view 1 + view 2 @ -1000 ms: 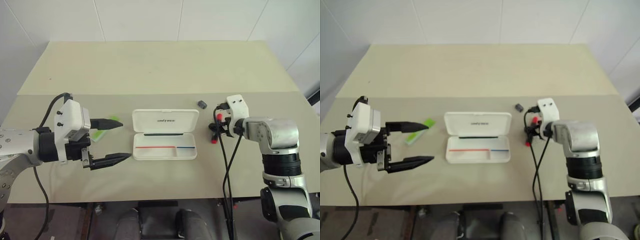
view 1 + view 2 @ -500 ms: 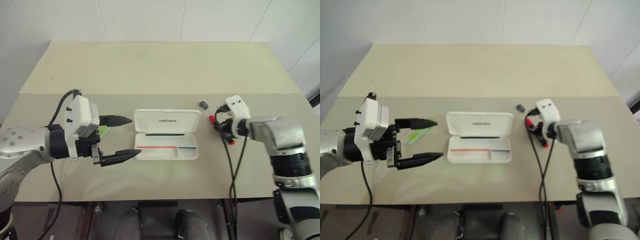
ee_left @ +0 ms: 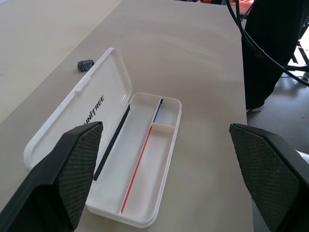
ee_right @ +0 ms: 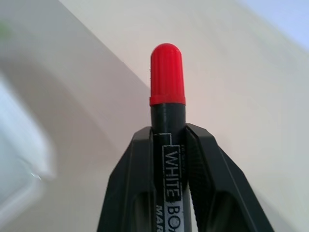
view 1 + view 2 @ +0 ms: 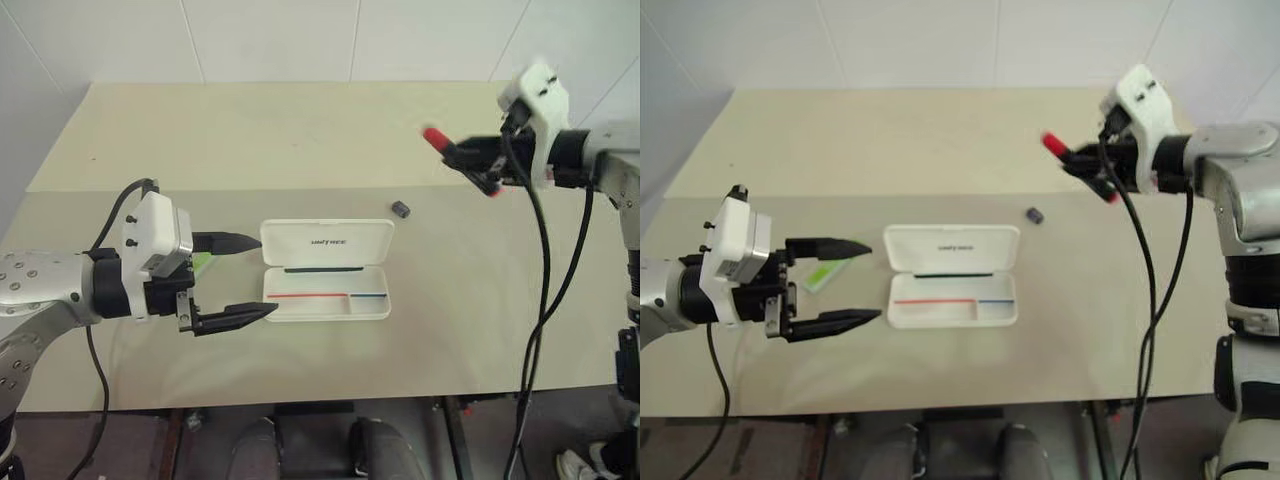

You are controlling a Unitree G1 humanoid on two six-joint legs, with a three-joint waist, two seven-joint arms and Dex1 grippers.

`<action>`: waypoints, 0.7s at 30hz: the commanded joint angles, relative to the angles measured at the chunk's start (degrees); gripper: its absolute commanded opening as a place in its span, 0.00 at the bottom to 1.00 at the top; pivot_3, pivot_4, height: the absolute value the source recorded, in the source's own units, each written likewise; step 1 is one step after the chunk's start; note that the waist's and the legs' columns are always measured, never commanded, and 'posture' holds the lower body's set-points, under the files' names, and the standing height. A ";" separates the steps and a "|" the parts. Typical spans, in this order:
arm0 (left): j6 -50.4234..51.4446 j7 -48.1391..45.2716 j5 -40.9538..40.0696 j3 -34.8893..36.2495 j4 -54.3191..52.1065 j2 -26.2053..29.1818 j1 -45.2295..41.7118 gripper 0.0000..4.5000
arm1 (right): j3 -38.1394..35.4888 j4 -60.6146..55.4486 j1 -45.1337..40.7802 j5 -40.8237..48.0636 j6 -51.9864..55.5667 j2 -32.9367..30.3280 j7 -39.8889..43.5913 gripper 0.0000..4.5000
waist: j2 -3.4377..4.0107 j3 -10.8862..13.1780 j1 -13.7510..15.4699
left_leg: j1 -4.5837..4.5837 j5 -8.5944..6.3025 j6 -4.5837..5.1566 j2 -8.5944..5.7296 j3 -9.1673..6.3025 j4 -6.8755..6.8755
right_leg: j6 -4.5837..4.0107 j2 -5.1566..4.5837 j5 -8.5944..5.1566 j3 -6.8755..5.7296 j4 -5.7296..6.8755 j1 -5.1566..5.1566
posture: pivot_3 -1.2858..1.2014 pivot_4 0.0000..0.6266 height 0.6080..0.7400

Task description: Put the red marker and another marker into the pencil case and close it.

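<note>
Right gripper [image 5: 462,153] jaws pinching red marker [image 5: 436,138] beyond pencil case [image 5: 327,283]; I lower level into tray. Left gripper [image 5: 240,276] jaws spread.

One red marker [image 5: 458,150] and one green highlighter [image 5: 821,275]. One open white pencil case [image 5: 327,269]. One small dark cylinder [image 5: 401,209].

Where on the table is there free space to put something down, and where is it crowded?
The table is bare behind the open pencil case, and in front of it to the near edge. Right of the case is free too, past the small dark cylinder. Left of the case is crowded: the open left gripper hovers there over the green highlighter.
</note>
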 commanded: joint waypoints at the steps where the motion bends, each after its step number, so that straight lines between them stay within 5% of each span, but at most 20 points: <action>1: -0.72 -0.63 -0.39 4.42 0.86 2.11 0.74 1.00 | -0.80 -7.11 0.89 5.56 -1.86 1.17 5.74 0.12 | 0.00 0.00 0.17 | 0.00 -0.01 -0.01 0.03 0.00 0.00 | -0.01 0.02 -0.01 -0.01 0.00 -0.01 | 0.52 0.24 1.00; 11: 0.42 -6.28 -1.43 16.03 2.89 5.12 9.60 1.00 | 7.16 -8.41 0.55 6.00 -5.27 8.53 10.84 0.12 | 0.01 0.01 0.22 | -0.01 -0.12 0.05 0.05 0.12 0.09 | -0.09 0.00 0.01 0.08 0.01 -0.11 | 0.52 0.24 1.00; 21: 1.01 -2.33 -3.87 14.79 -2.05 3.90 12.72 1.00 | 17.24 -5.66 4.13 -1.20 -11.88 12.99 12.88 0.12 | 0.00 0.00 0.24 | -0.02 -0.13 0.06 0.06 0.20 0.12 | -0.09 -0.01 0.01 0.20 0.08 -0.19 | 0.52 0.24 1.00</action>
